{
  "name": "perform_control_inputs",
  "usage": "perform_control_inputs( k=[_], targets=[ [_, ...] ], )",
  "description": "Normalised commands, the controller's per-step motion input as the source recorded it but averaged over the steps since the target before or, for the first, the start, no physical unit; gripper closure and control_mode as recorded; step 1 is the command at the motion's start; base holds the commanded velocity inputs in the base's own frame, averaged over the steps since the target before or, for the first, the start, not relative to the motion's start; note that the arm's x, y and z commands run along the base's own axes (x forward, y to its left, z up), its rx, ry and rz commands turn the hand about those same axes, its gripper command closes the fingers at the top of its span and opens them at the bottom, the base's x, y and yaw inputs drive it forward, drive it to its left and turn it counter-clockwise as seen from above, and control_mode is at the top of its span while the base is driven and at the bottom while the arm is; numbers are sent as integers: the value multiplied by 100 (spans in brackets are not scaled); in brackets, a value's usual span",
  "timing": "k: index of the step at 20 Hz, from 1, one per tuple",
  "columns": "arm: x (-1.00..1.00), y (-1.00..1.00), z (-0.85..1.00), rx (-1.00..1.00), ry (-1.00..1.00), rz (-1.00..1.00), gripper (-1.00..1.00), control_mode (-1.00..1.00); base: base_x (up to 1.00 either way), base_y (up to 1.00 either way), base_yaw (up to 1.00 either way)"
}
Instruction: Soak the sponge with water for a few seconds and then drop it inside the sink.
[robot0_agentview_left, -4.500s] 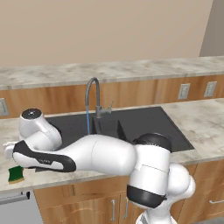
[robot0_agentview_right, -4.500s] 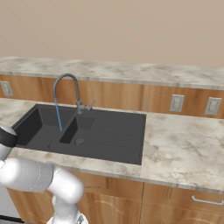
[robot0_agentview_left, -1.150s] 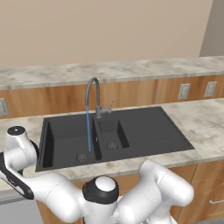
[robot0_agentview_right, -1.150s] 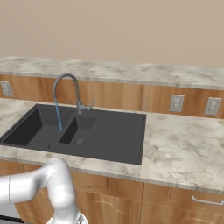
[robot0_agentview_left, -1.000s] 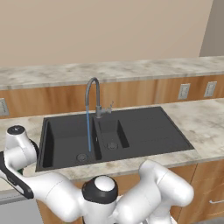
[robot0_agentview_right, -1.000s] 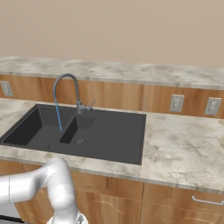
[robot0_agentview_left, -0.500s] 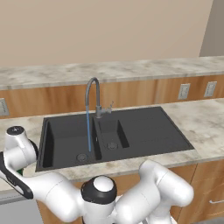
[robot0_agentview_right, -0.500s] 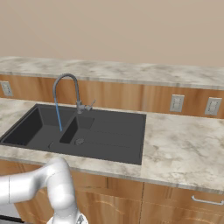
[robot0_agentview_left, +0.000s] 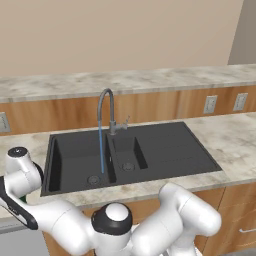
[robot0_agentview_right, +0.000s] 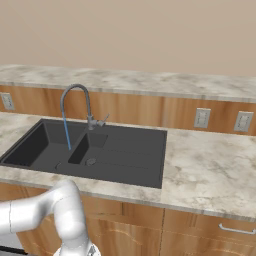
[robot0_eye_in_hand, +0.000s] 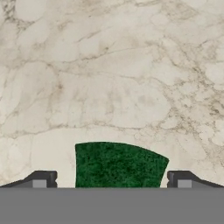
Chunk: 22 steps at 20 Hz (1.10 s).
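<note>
In the hand view the sponge (robot0_eye_in_hand: 117, 165) shows its dark green top and lies flat on the marbled counter. My gripper (robot0_eye_in_hand: 111, 180) is open just above it, with one dark fingertip (robot0_eye_in_hand: 43, 178) on each side and a gap to the sponge on both. A thin blue stream of water (robot0_agentview_left: 102, 150) (robot0_agentview_right: 66, 134) runs from the curved faucet (robot0_agentview_left: 106, 107) into the large left basin of the black sink (robot0_agentview_left: 172, 150) (robot0_agentview_right: 135, 152). My arm bends low in front of the counter, with its wrist (robot0_agentview_left: 20, 172) over the counter left of the sink.
The sink has a small middle basin (robot0_agentview_left: 127, 152) and a flat drainboard (robot0_agentview_right: 132, 150) on the right. Marbled counter (robot0_agentview_right: 210, 165) stretches right of the sink. Wall outlets (robot0_agentview_right: 202, 118) sit on the wooden backsplash, and cabinet fronts (robot0_agentview_right: 150, 225) run below.
Over the last second the arm has moved slightly, its wrist sinking a little lower. Since the oldest frames the arm has folded down lower in front of the counter, with its hand further left.
</note>
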Motion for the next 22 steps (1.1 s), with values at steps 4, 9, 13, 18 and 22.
perform_control_inputs(
  k=[4,9,13,18,22],
  targets=[
    [-3,9,-7,0,0,0,-100,-100,0,0,0],
    [-3,9,-17,0,0,0,-100,-100,0,0,0],
    [0,4,-31,-1,0,0,-100,-100,0,0,0],
    [0,0,-45,-3,0,0,-100,-100,0,0,0],
    [-1,0,-55,-7,0,0,-100,-100,0,0,0]
  ],
)
